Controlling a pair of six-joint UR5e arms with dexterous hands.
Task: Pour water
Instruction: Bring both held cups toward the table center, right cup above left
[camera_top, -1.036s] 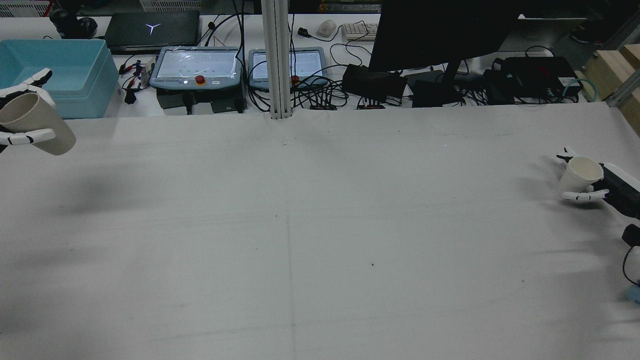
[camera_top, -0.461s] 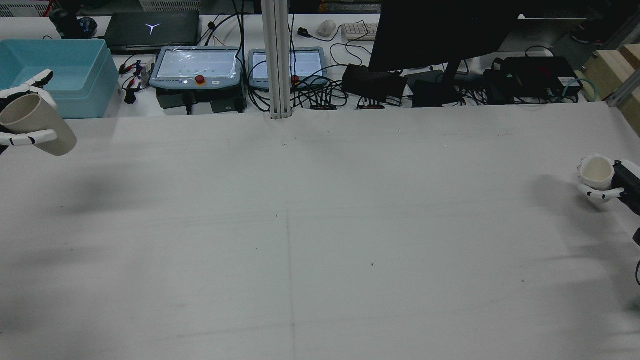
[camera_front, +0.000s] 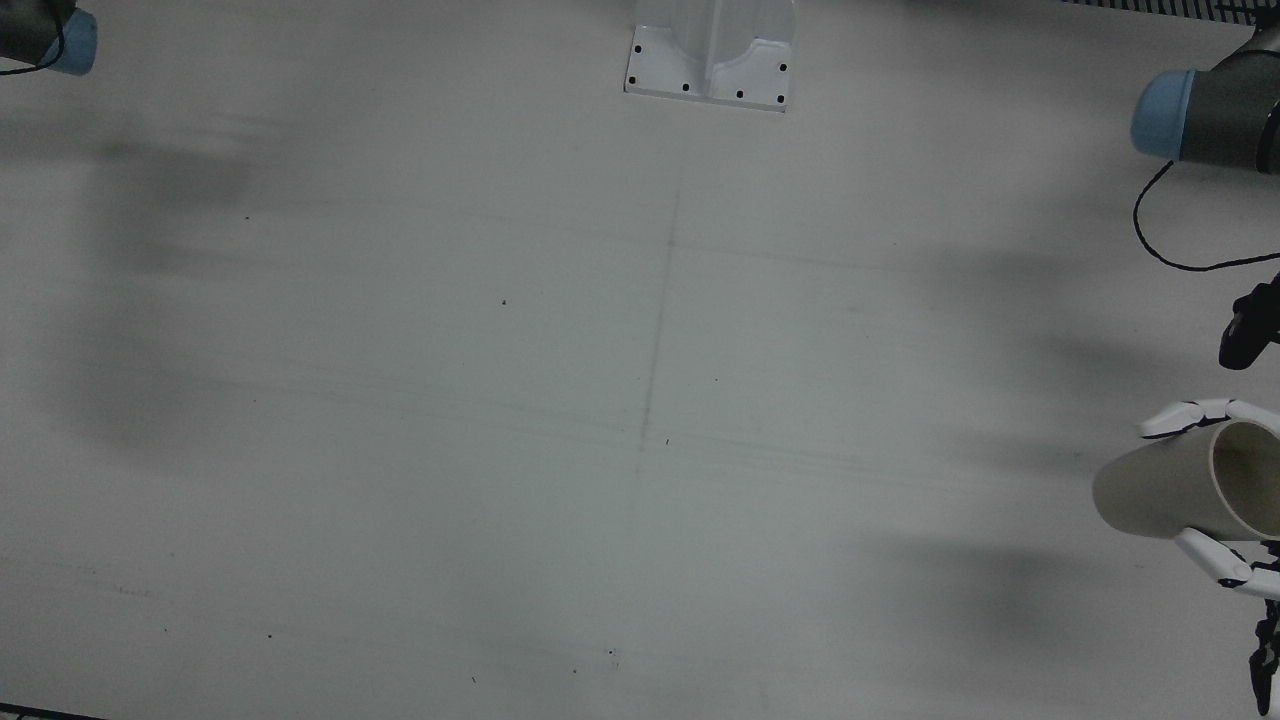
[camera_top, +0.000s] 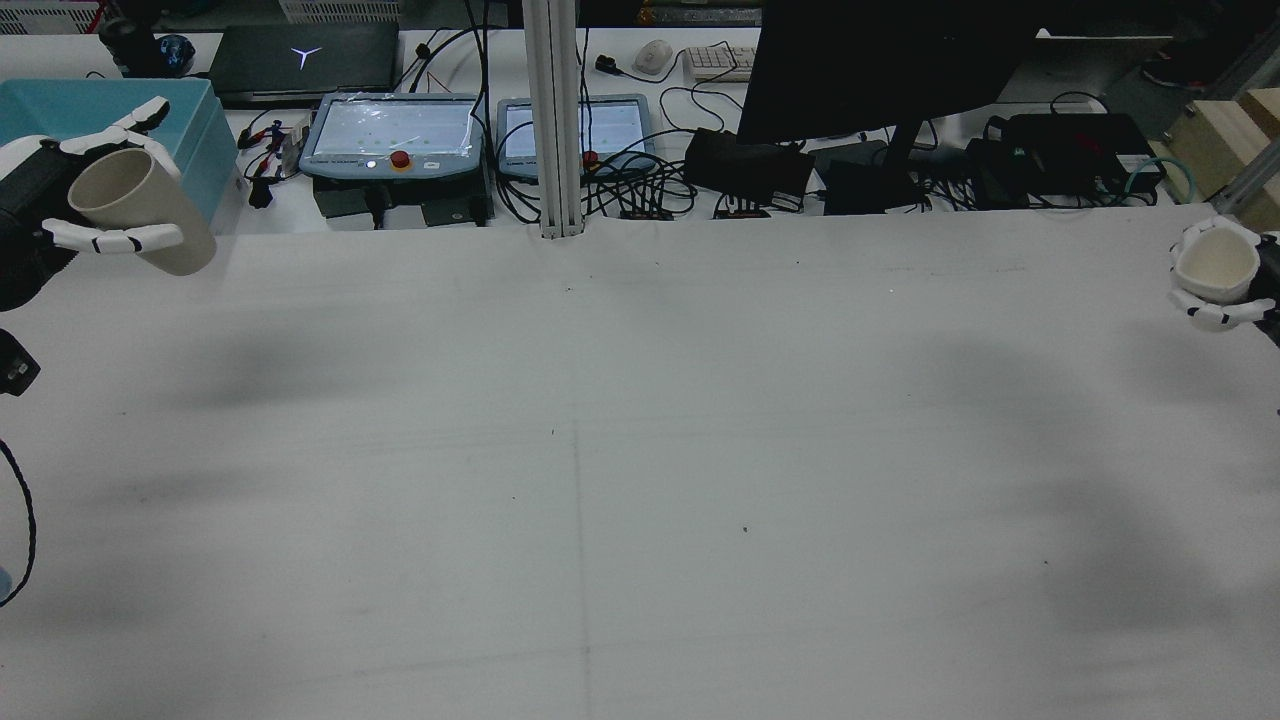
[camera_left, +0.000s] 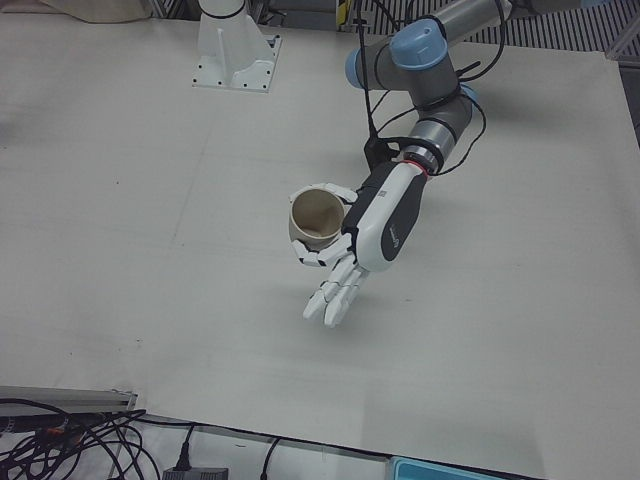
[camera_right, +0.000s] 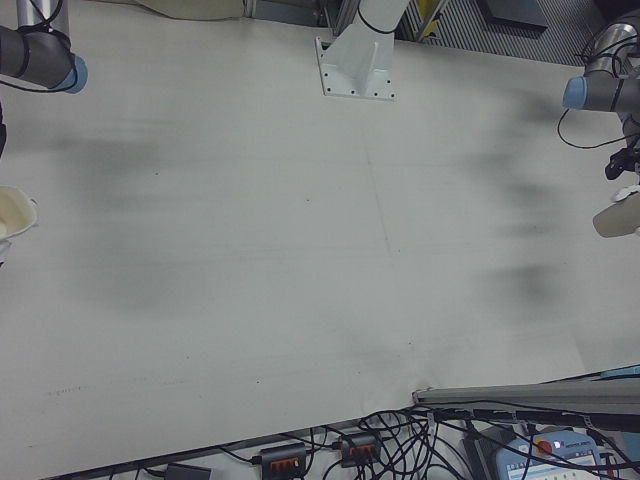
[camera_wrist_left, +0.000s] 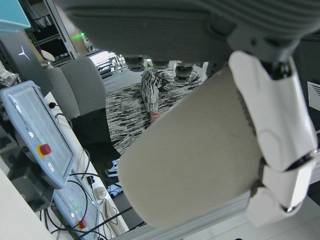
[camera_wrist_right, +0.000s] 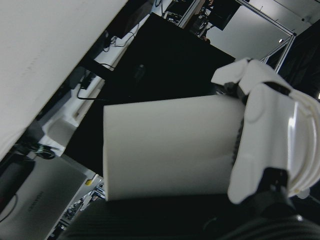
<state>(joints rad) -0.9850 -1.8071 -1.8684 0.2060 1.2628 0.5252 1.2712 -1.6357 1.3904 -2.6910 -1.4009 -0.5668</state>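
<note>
A beige paper cup (camera_top: 140, 225) hangs tilted above the table's far left corner in the rear view, and my left hand (camera_top: 50, 195) is shut on it. That cup (camera_front: 1180, 490) lies nearly sideways at the front view's right edge, and the left-front view shows its empty mouth (camera_left: 318, 217) beside the left hand (camera_left: 378, 212). A white paper cup (camera_top: 1215, 262) is held upright at the far right, with my right hand (camera_top: 1222, 310) shut on it. This cup (camera_right: 14, 212) peeks in at the right-front view's left edge. No water is visible in either cup.
A light blue bin (camera_top: 195, 125) stands just behind the left hand. Two teach pendants (camera_top: 395, 135), a metal post (camera_top: 555, 120), cables and a dark monitor (camera_top: 880, 70) line the far edge. A person in a patterned top (camera_wrist_left: 145, 107) sits beyond the table.
The left hand has carried the beige cup inward and slightly up. The right hand has lifted the white cup and drawn it toward the table's far right edge.
</note>
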